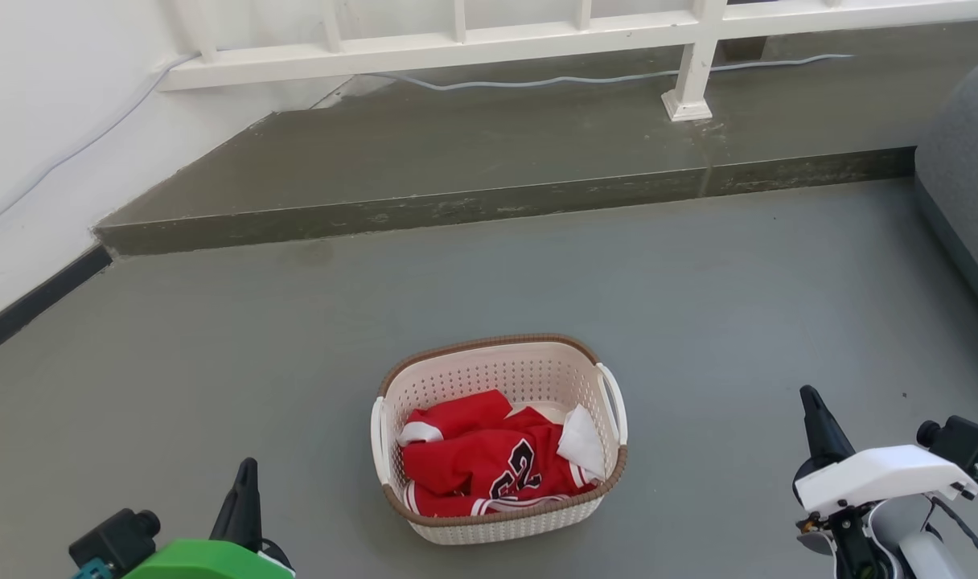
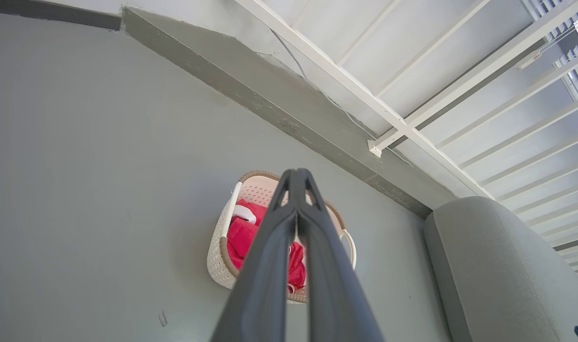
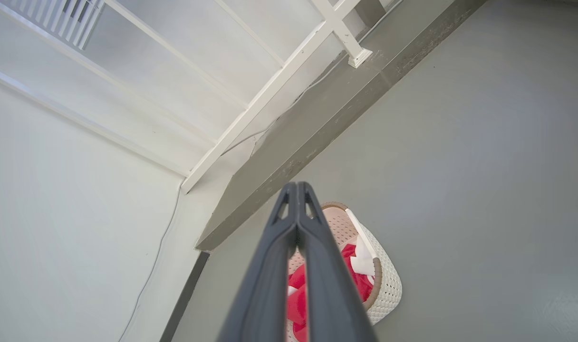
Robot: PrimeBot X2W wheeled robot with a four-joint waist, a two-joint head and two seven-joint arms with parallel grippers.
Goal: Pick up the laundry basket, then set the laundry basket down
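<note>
- Cream perforated plastic with a brown woven-look rim: the laundry basket [image 1: 505, 524] sits on the grey floor [image 1: 698, 322], between the two grippers and apart from both.
- The left gripper [image 1: 249, 466] hangs above the floor with its dark fingers pressed together into one point. The basket lies to its right and a little ahead, untouched.
- The right gripper [image 1: 809, 396] is closed just as tight, tips meeting with nothing between them. The basket lies to its left, well clear of it.
- Looking along either gripper's fingers, the basket is beyond the tips and partly covered by them.
- Inside the basket is a crumpled red jersey [image 1: 489, 458] with dark numerals and white trim. A white cloth [image 1: 583, 441] is bunched against the side nearer the right gripper.
- One white handle [image 1: 378, 442] faces the left gripper; the other handle [image 1: 615, 402] faces the right.
- Farther ahead of both grippers a raised step [image 1: 497, 153] crosses the floor. A white railing [image 1: 457, 44] stands on it and a pale cable [image 1: 577, 79] runs along it.
- Out past the right gripper there is a grey upholstered shape [image 1: 967, 185].
</note>
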